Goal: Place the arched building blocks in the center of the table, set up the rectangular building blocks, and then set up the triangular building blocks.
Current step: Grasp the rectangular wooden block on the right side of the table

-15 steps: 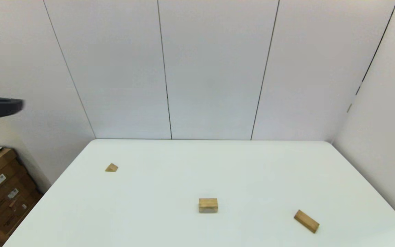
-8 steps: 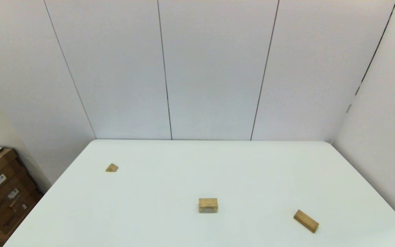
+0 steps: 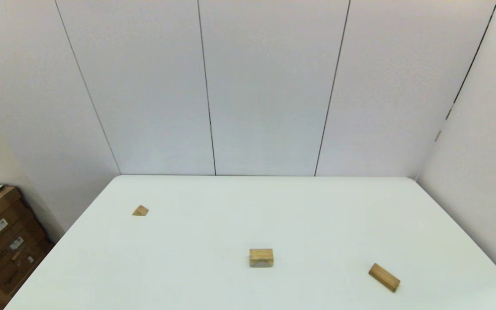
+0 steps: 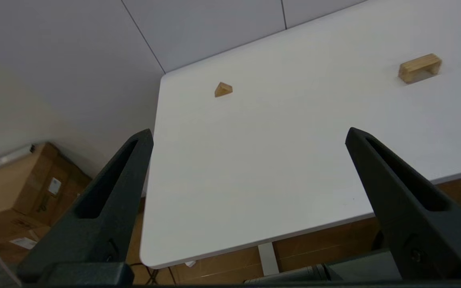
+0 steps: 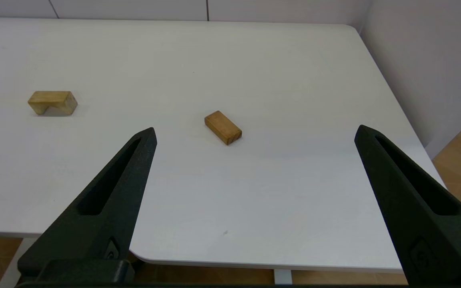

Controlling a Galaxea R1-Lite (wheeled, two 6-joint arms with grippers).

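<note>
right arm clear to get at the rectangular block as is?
Probably yes. The right gripper hangs open, back by the table's near edge, and the rectangular block lies flat ahead with bare tabletop around it; the arched block sits well aside.

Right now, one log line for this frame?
arch block: mid-table, untouched | bar: flat, right | wedge: far left | left gripper: open, empty | right gripper: open, empty

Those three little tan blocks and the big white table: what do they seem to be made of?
The chunky tan arched block, long flat tan bar and small tan wedge look like unpainted wood: honey colour, faint grain, matte faces, darker end cuts. The large white table looks like smooth plastic or laminate, going by its even surface, soft sheen and rounded corners; which one cannot be told.
</note>
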